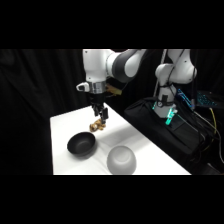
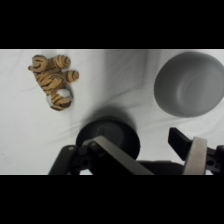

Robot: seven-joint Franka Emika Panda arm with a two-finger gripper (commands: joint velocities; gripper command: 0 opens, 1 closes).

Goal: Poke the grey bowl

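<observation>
White desk (image 1: 62,125) holds the black bowl (image 1: 82,144), and the grey bowl (image 1: 122,160) sits just beside it toward the near edge, away from the gripper (image 1: 100,116), fingers (image 2: 195,155) spread and empty.

I count two bowls, one grey bowl (image 1: 122,160) (image 2: 190,84), one black bowl (image 1: 82,144) (image 2: 111,132), plus one toy tiger (image 1: 98,125) (image 2: 53,80) (striped, lying flat).
</observation>
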